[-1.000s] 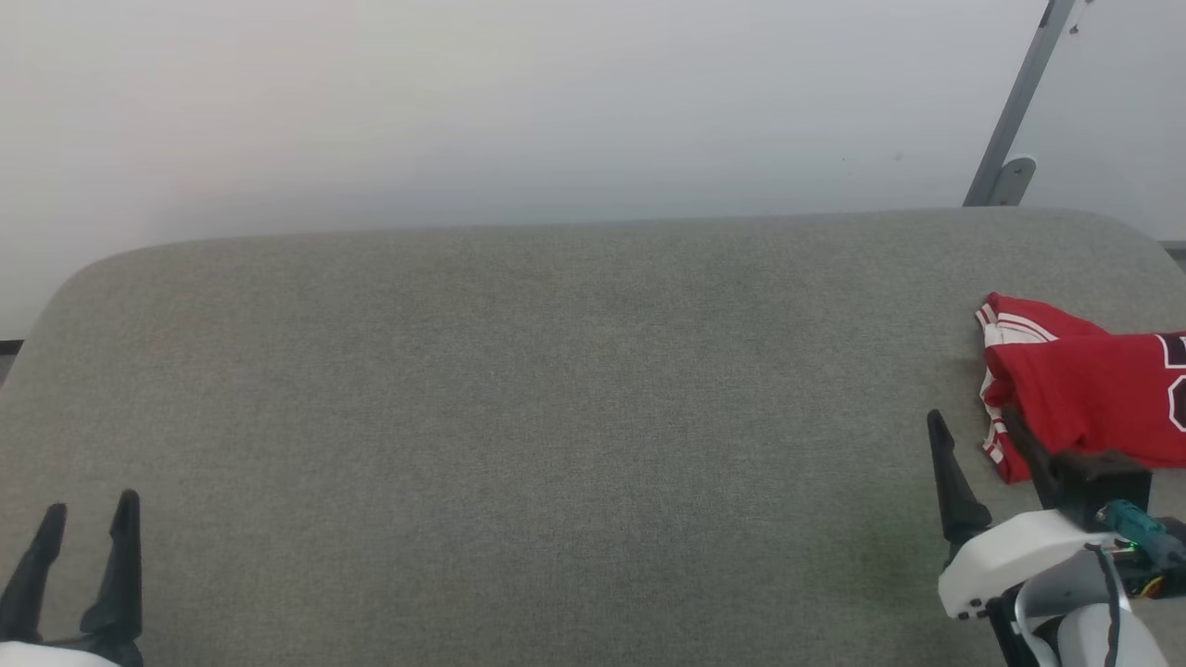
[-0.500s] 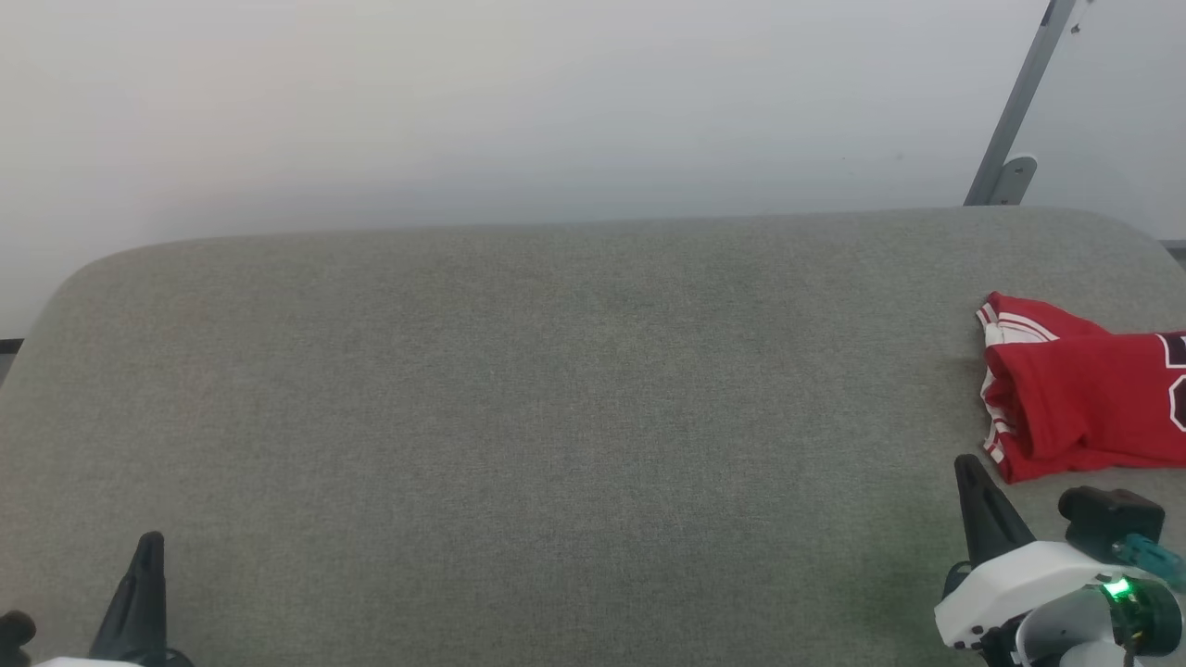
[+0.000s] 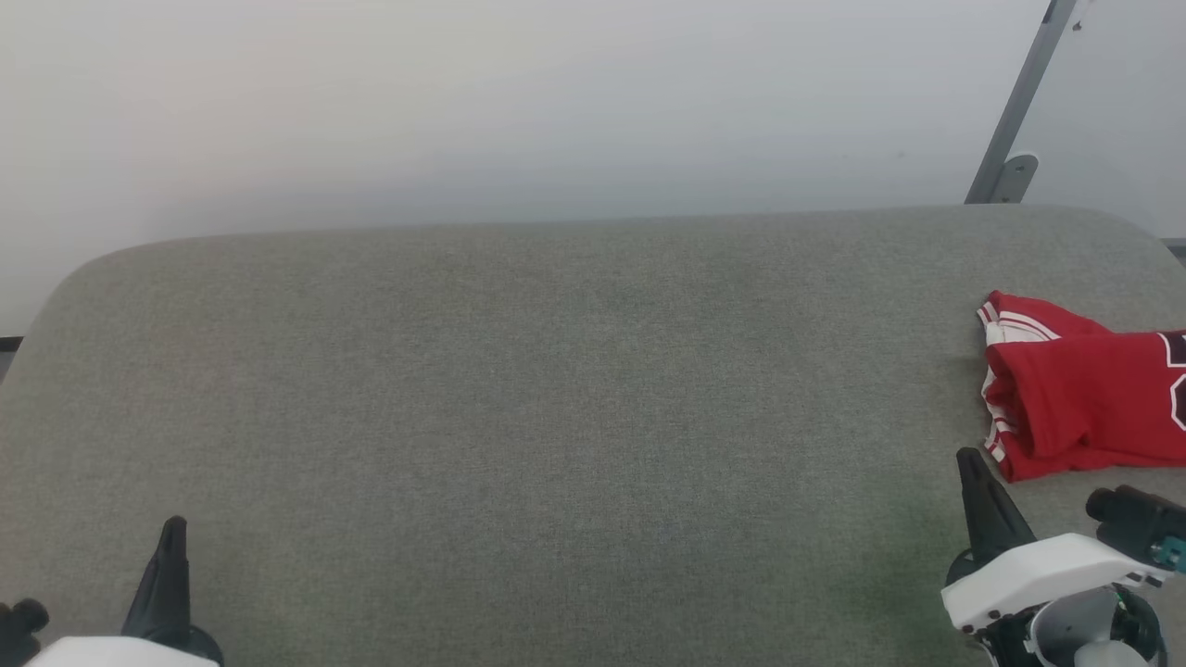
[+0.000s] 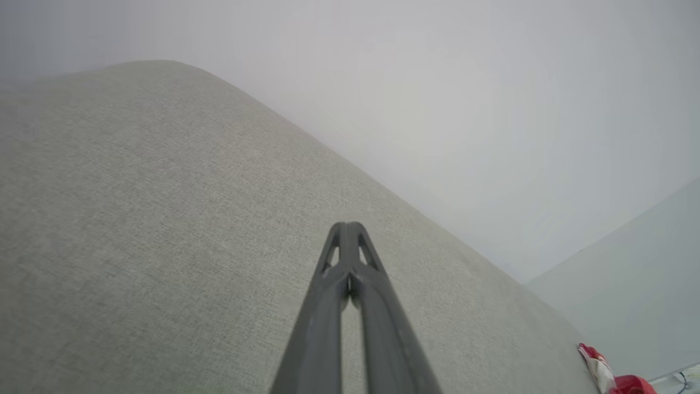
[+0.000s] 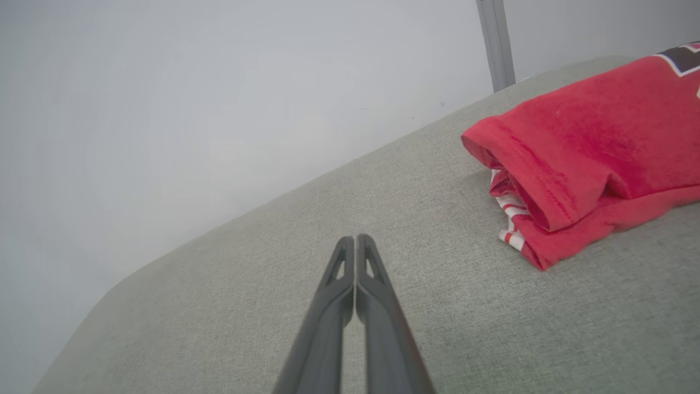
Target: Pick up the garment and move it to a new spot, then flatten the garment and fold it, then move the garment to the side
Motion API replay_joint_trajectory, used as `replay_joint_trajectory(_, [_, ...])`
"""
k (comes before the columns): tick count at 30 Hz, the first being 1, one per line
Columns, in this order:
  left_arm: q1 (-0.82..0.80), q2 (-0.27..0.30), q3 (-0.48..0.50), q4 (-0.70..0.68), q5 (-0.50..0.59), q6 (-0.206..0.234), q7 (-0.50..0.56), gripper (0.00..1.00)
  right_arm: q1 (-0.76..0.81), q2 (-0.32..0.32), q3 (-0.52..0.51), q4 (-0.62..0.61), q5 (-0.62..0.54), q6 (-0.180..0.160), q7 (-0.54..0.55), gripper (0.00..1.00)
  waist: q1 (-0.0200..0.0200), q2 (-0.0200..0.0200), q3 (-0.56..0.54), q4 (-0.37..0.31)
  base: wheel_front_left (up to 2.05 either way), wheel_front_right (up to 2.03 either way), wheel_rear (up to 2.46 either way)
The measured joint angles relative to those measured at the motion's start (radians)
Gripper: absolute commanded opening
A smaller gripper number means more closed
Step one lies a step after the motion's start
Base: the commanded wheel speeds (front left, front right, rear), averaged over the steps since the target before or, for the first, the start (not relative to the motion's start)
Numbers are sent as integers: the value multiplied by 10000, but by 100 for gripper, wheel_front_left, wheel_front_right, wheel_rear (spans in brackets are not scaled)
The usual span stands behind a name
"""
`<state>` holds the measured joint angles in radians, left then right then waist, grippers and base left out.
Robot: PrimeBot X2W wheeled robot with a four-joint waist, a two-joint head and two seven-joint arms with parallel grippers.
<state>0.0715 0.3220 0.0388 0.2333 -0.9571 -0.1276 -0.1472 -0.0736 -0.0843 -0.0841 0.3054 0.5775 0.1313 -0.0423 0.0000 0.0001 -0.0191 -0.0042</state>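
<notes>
Garment (image 3: 1084,403) lay folded over on grey surface (image 3: 556,371) at 3 o'clock edge of head view, partly cut off by frame. Dark lettering showed at its right end. Right gripper (image 3: 968,456) sat at 4 o'clock, fingers pressed together, holding nothing, near garment's front corner but apart from it. Left gripper (image 3: 173,524) sat at 8 o'clock, fingers likewise together, empty, well apart from garment. Contact of either with surface: could not tell.

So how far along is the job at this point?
Looks done: the shirt lies folded at the right side of the grey surface. Nothing in hand: left gripper and right gripper are shut, empty, clear of it. Nothing visibly left.
</notes>
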Motion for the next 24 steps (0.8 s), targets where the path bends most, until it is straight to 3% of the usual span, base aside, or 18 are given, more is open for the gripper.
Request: replay_joint_trajectory(24, [-547, -876, 255, 38, -2184, 0, 857, 0, -94, 115, -105, -174, 3359, -2, 510, 0, 0, 0, 53, 10, 0, 0, 0])
